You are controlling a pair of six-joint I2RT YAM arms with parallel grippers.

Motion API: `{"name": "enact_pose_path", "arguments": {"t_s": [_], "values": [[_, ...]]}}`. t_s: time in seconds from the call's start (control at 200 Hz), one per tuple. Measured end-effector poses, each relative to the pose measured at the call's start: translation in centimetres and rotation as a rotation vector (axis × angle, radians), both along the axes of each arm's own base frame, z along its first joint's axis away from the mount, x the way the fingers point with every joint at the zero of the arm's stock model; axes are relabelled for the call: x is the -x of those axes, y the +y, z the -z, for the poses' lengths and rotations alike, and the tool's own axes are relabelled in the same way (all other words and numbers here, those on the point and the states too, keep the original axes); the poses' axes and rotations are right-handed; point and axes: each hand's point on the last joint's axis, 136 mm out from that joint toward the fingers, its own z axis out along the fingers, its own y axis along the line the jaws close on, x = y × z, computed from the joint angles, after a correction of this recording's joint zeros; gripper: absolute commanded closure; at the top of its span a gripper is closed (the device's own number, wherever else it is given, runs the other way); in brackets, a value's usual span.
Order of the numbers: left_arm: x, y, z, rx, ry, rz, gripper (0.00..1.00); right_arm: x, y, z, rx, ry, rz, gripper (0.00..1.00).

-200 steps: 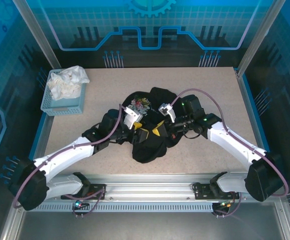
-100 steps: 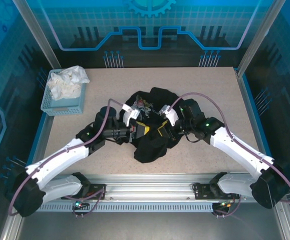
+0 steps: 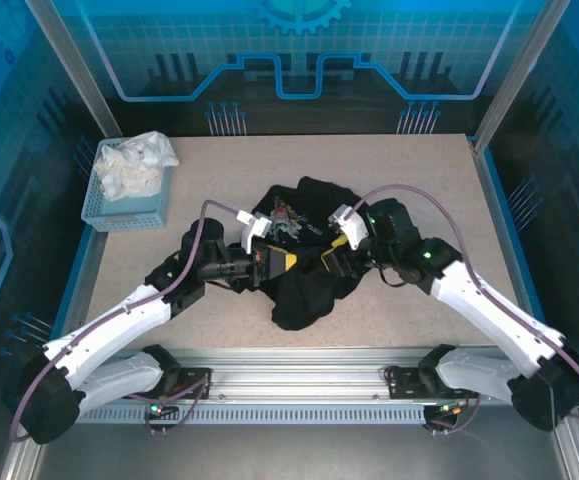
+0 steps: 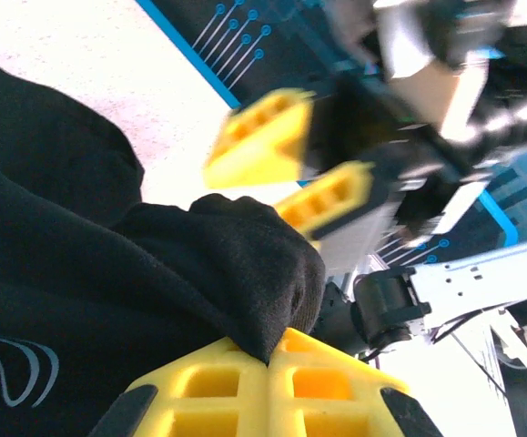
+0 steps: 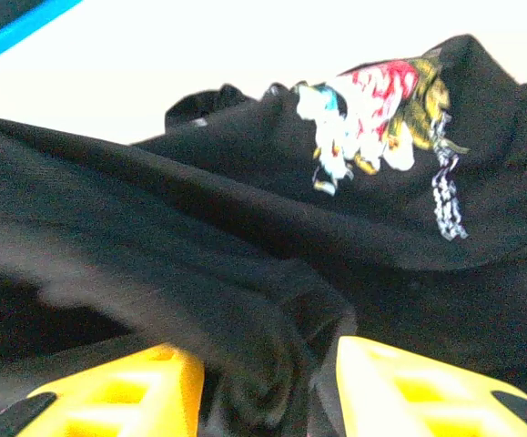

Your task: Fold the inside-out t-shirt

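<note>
The inside-out t-shirt (image 3: 304,292) lies crumpled, black, at the table's middle, its pink-white graphic (image 3: 284,213) facing up at the far side. My left gripper (image 3: 287,260) reaches in from the left and is shut on a raised fold of the t-shirt (image 4: 199,264); the yellow fingertips (image 4: 236,382) meet with cloth pinched between them. My right gripper (image 3: 326,258) faces it from the right, close by, and is open. Its yellow fingers (image 5: 409,382) stand apart, with a bunched fold of the t-shirt (image 5: 245,237) lying between them. The graphic (image 5: 372,118) lies beyond.
A blue basket (image 3: 97,208) holding a white cloth (image 3: 134,165) stands at the table's far left. Bare speckled tabletop (image 3: 419,180) surrounds the shirt. An aluminium rail (image 3: 299,375) runs along the near edge, and frame posts stand at the sides.
My left gripper rose over the shirt and closed on a fold. My right gripper, shut a second ago, has opened, and its arm drew slightly to the right.
</note>
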Motion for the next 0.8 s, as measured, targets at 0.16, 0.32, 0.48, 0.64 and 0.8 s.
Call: {"name": "enact_pose_path", "arguments": {"t_s": [0.16, 0.32, 0.48, 0.64, 0.8], "values": [[-0.5, 0.0, 0.7, -0.017, 0.014, -0.019, 1.0, 2.3, -0.2, -2.4, -0.045, -0.089, -0.032, 0.52], [-0.5, 0.0, 0.7, -0.016, 0.013, -0.019, 1.0, 2.0, 0.7, -1.0, 0.012, -0.088, -0.047, 0.42], [-0.5, 0.0, 0.7, -0.017, 0.012, -0.019, 1.0, 0.5, 2.0, 1.7, 0.076, -0.035, -0.067, 0.4], [-0.4, 0.1, 0.7, -0.016, 0.007, -0.018, 1.0, -0.6, 2.6, 2.0, 0.07, -0.019, -0.084, 0.41], [-0.3, 0.1, 0.6, -0.018, 0.0, -0.017, 1.0, -0.7, 3.0, 1.3, 0.041, -0.021, -0.11, 0.44]]}}
